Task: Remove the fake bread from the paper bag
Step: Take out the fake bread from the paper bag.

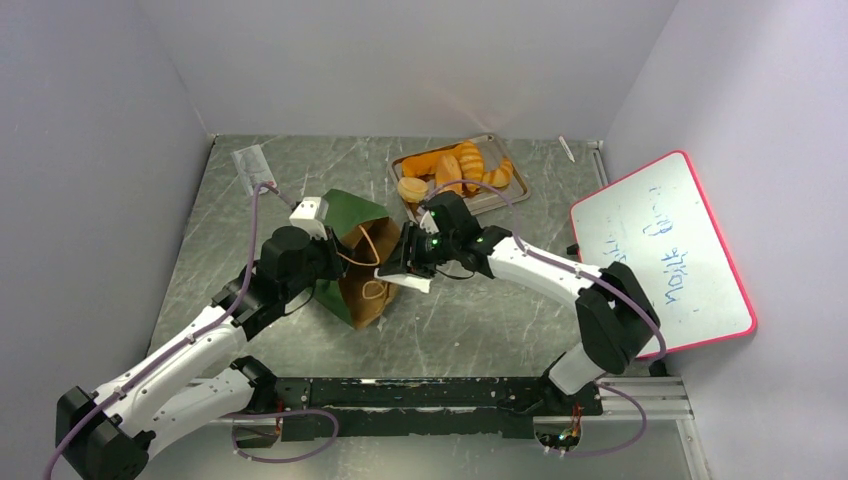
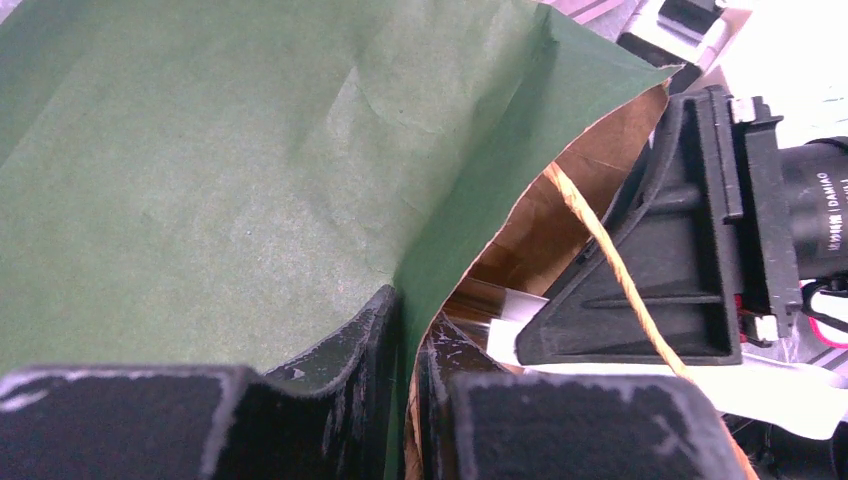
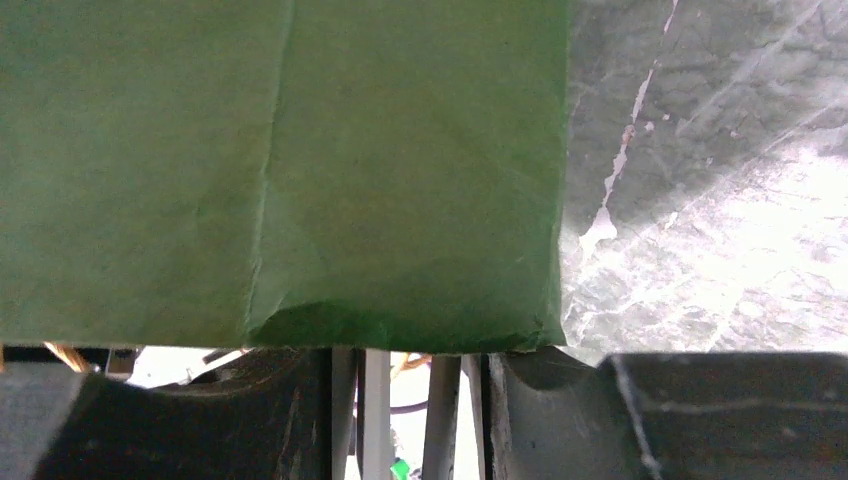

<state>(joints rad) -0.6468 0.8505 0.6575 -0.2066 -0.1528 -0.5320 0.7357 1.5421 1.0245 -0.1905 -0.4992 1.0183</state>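
surface: grey marbled table (image 1: 500, 320), scuffed, closed in by pale walls (image 1: 120, 150) on the left, back and right. a black rail (image 1: 420, 395) carrying both arm bases runs along the near edge.

right side: whiteboard (image 1: 660, 250) with a red frame lies on a slant against the wall, its near corner close to the right arm's elbow. back edge: a small card (image 1: 251, 162) at the left, a small white stick (image 1: 567, 148) at the right.

bag (image 1: 360, 215): centre-left of the table, tipped over, green outside, brown inside, mouth turned toward the near right. a tan cord handle (image 2: 610, 260) hangs across the mouth.

bread (image 1: 455, 170): orange and golden pieces piled on the tray (image 1: 500, 199) at the back centre, just behind the right wrist and apart from the bag. the bag's inside is mostly hidden; cannot tell whether any piece is in it.

left gripper (image 2: 403, 345): fingers pressed together on the bag's rim, paper pinched between them.

right gripper (image 3: 410, 360): at the mouth's right side, fingers spread with a gap between them, the bag's green edge lying across their tips.

open room: bare table shows near the rail, between the bag and the whiteboard, and along the left wall
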